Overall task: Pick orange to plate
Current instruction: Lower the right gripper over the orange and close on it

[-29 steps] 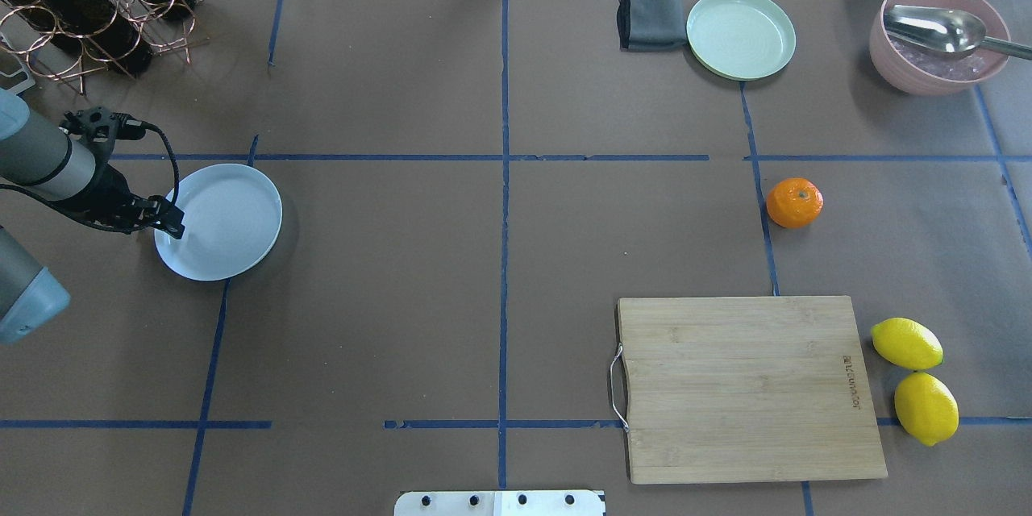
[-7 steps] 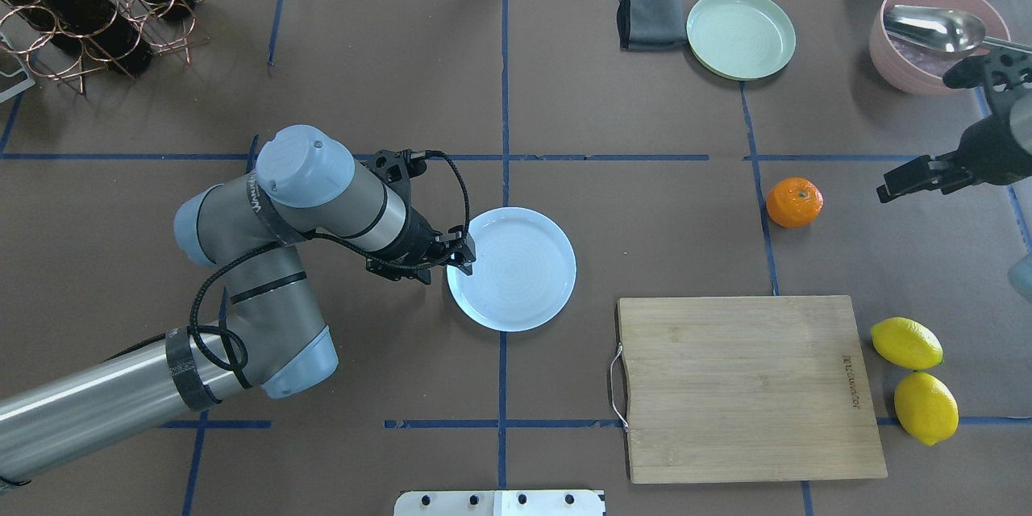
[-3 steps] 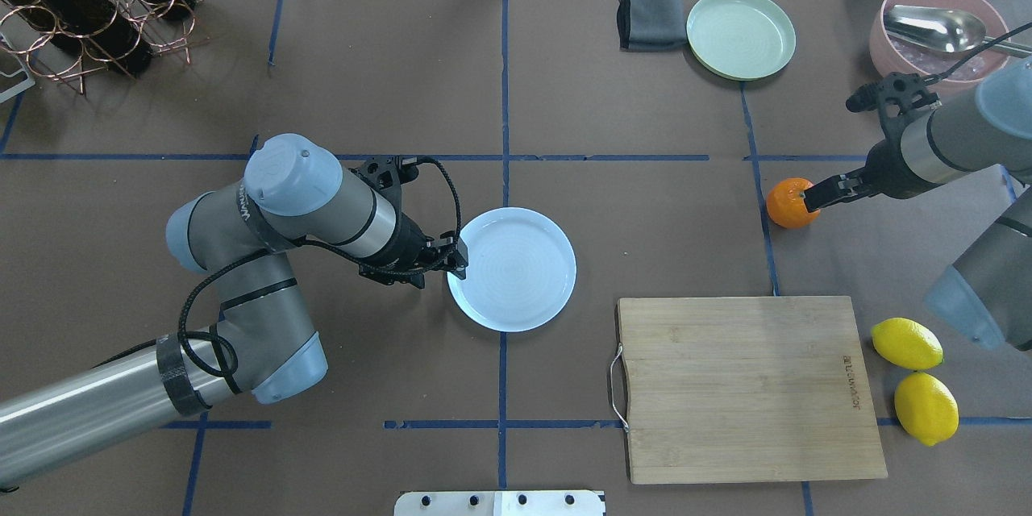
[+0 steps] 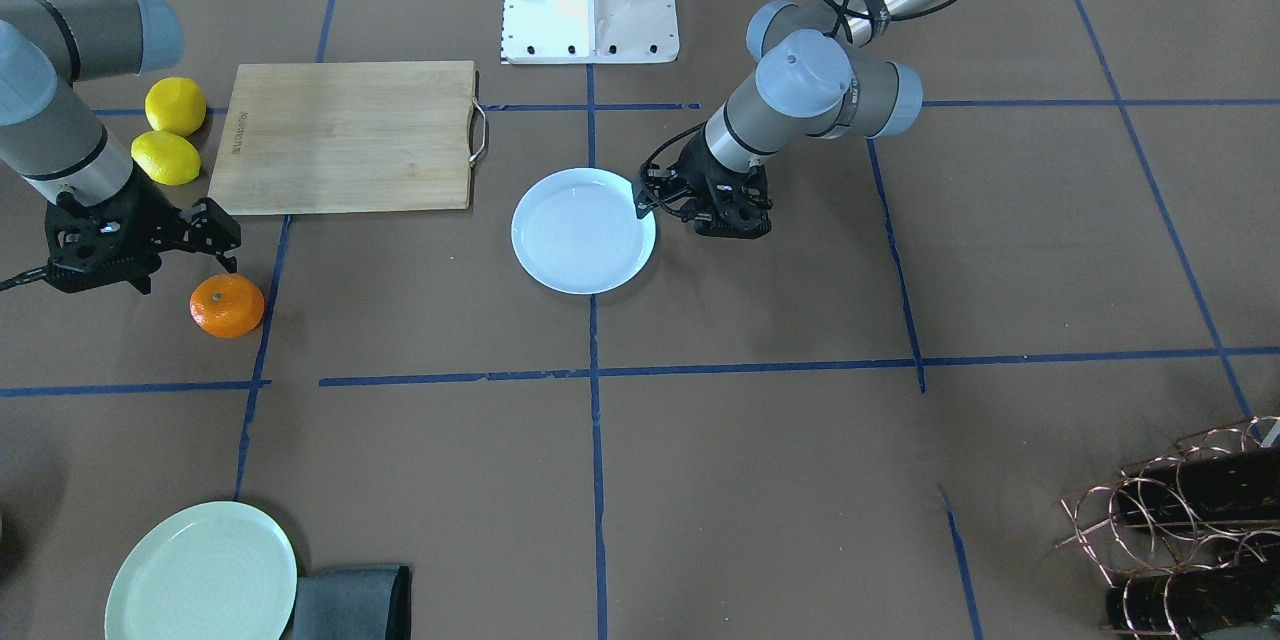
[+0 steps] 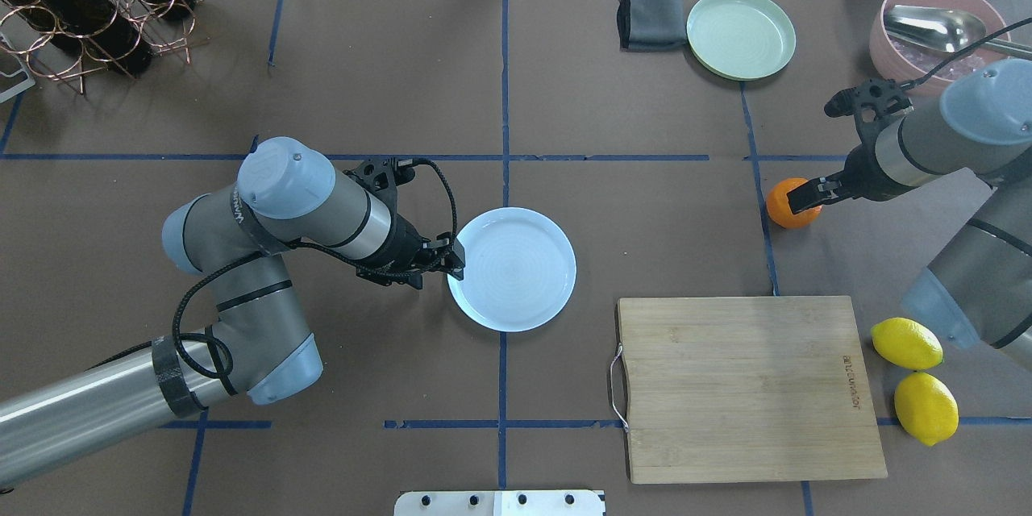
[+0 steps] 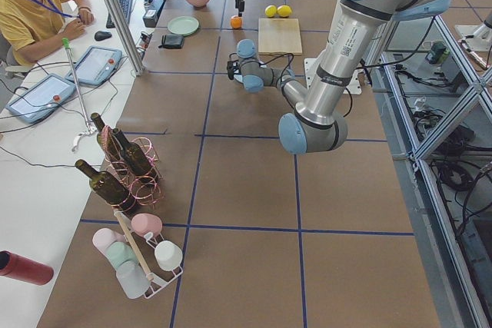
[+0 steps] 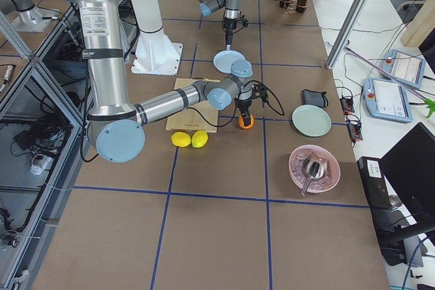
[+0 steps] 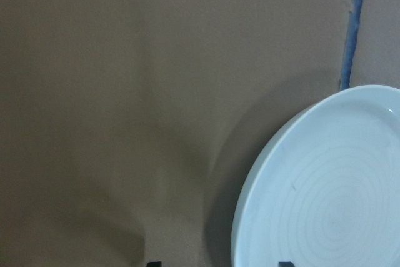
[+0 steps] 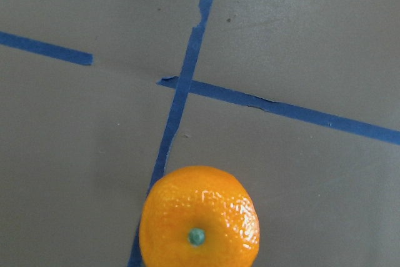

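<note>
The orange [image 5: 784,208] lies on a blue tape line at the table's right. My right gripper [image 5: 806,195] hangs just above its right side, open, with nothing held. The right wrist view has the orange [image 9: 199,218] at its bottom centre, green stem dot up. At the table's centre sits the pale bluish-white plate [image 5: 524,274], empty. My left gripper [image 5: 453,258] stands open at the plate's left rim, holding nothing. The plate's edge [image 8: 325,186] fills the left wrist view's lower right.
A wooden cutting board [image 5: 746,387] lies between the plate and two lemons [image 5: 907,343]. A pale green plate [image 5: 740,34], a grey cloth [image 5: 647,16] and a pink bowl with a spoon [image 5: 927,40] are at the back right. A bottle rack [image 5: 89,0] stands back left.
The left arm brought the plate from the far left to the centre, then let go and drew back slightly. The right arm came in and moved over the orange.
</note>
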### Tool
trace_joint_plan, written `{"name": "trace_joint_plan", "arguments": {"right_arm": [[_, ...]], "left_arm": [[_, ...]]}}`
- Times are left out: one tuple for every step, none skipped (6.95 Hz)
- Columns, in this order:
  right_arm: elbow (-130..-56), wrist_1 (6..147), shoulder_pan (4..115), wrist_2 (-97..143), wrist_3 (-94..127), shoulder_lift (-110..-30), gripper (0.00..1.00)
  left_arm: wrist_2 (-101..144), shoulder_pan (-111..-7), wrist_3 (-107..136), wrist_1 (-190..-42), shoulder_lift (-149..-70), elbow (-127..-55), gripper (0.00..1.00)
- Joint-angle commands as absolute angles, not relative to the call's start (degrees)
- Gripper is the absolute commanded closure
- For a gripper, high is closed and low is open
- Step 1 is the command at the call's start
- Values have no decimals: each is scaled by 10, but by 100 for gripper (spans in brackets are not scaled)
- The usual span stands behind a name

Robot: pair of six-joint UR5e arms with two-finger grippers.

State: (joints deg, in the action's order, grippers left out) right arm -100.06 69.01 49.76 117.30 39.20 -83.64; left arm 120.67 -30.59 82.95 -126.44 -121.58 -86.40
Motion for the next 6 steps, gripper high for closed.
{"name": "trace_joint_plan", "arguments": {"right_arm": [[-976,690,492,1172,397,-818,0],[-971,690,487,1172,397,-817,0],[-968,690,482,1172,397,-817,0],[-957,690,476,1172,397,-808,0],[-937,690,474,1172,397,-795,0],[-934,690,474,1172,396,-795,0]], "left_arm": [[1207,-306,829,-1265,-1215,-864,30],[1207,-306,829,-1265,-1215,-864,30],[1208,-306,829,-1265,-1215,-864,30],[1207,-306,829,-1265,-1215,-864,30],[1207,-306,829,-1265,-1215,-864,30],[1207,-306,829,-1265,-1215,-864,30]]}}
